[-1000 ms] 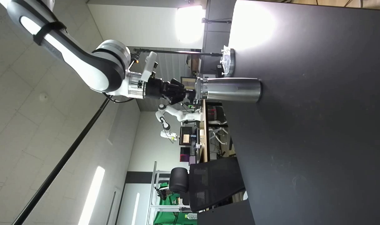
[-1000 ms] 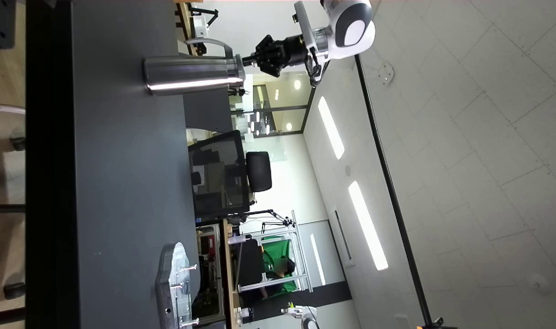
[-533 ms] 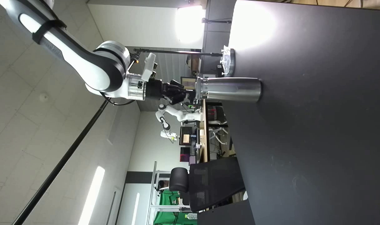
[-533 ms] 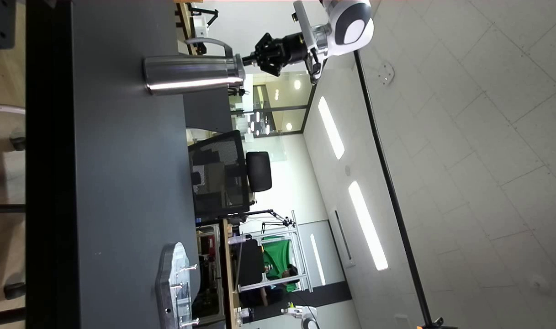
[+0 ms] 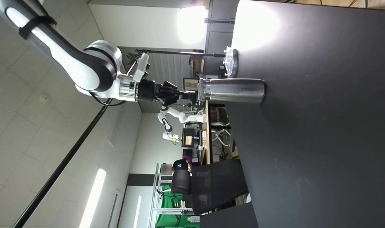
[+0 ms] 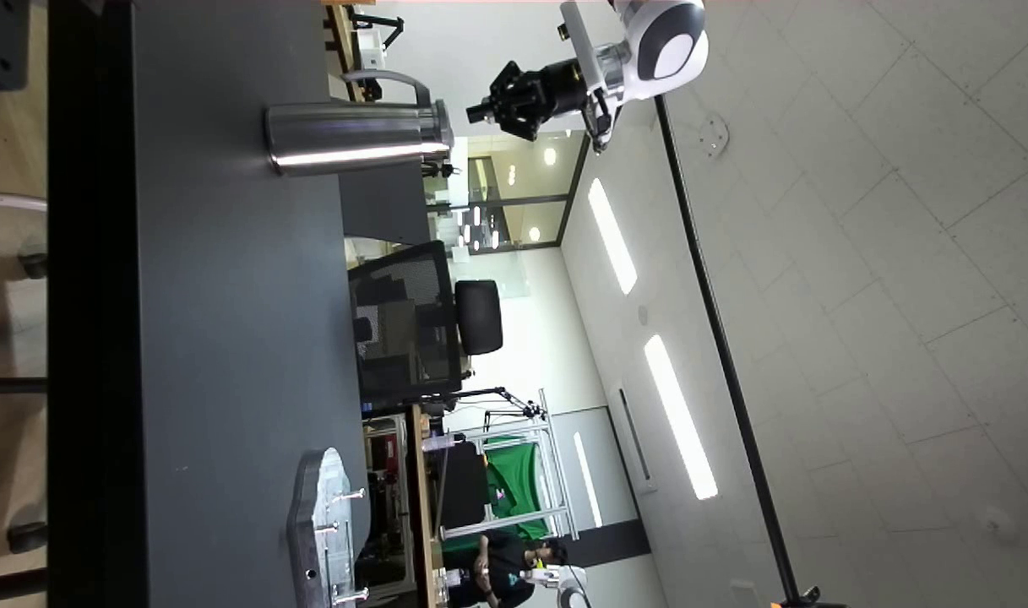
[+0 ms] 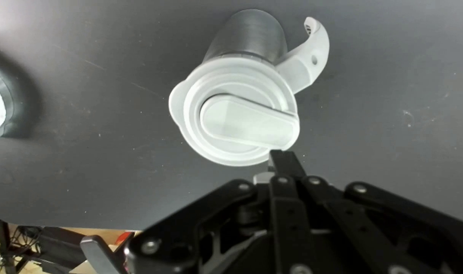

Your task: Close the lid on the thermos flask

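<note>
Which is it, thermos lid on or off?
On: the wrist view shows the lid covering the top of the thermos flask. Whether it's locked: cannot tell.

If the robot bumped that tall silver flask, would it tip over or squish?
The flask might tip if pushed near the top, since it looks tall and narrow. It probably won't squish: its sides look like hard metal. Those smooth, shiny sides could also be slippery to grab.

A background robot arm (image 5: 192, 118) and monitors (image 5: 188, 137) mark this as a robotics lab.
</note>
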Controlling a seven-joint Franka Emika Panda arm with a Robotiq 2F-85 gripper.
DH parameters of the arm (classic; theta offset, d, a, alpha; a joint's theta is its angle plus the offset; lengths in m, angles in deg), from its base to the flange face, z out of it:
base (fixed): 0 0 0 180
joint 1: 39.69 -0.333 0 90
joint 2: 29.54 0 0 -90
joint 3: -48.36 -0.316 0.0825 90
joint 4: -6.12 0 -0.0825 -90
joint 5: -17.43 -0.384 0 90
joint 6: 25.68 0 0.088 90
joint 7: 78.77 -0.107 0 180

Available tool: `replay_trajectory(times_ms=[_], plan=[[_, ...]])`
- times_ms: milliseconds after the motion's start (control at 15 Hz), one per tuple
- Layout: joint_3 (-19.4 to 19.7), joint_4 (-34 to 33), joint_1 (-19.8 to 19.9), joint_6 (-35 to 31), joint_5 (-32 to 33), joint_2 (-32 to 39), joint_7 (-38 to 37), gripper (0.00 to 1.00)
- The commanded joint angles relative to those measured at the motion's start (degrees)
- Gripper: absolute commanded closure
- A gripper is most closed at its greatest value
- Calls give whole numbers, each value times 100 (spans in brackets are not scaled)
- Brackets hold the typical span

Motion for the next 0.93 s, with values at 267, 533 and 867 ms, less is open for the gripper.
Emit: replay_trajectory(times_ms=[267, 533, 867], plan=[[-56, -183, 11, 1253, 310, -726, 2, 53], [-120, -255, -36, 1768, 352, -711, 166, 27], [-130, -106, -41, 1767, 277, -735, 236, 18]])
